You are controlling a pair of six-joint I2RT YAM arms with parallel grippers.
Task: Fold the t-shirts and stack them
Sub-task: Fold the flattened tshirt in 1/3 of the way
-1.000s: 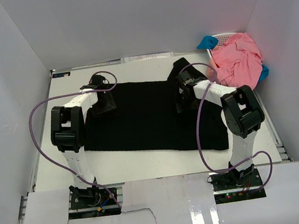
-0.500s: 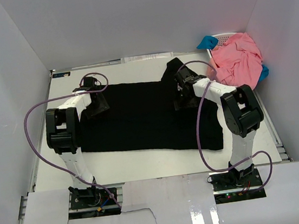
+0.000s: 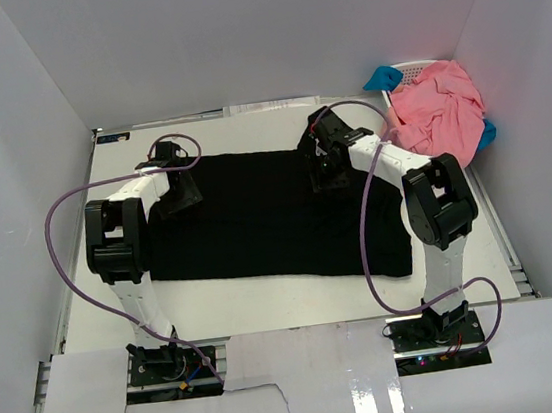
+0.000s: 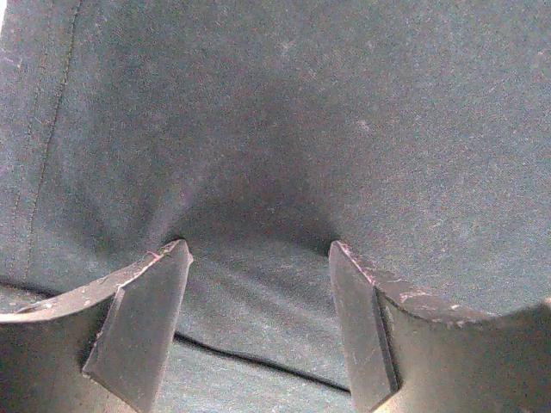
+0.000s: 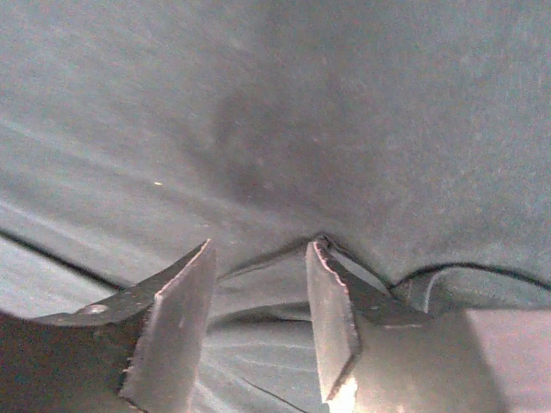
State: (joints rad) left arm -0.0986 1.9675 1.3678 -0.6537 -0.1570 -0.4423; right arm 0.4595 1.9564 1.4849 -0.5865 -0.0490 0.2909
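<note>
A black t-shirt (image 3: 257, 219) lies spread flat across the middle of the table. My left gripper (image 3: 181, 190) presses down on its far left part. In the left wrist view that gripper (image 4: 256, 249) is open, its fingertips (image 4: 172, 258) dent the black cloth (image 4: 301, 103), and a fold edge runs between them. My right gripper (image 3: 327, 170) stands on the shirt's far right part, near a bunched sleeve. Its jaws (image 5: 261, 245) are open, with wrinkled black cloth (image 5: 301, 86) rising between them. Salmon-pink t-shirts (image 3: 438, 116) lie heaped at the back right.
The pink heap sits in a white lattice basket (image 3: 412, 68) in the back right corner, with blue cloth (image 3: 381, 78) beside it. A white paper strip (image 3: 272, 105) lies at the table's far edge. White walls enclose the table on three sides.
My right gripper has slid toward the back left over the shirt and its jaws have narrowed. My left gripper shifted slightly left early on, then stayed put.
</note>
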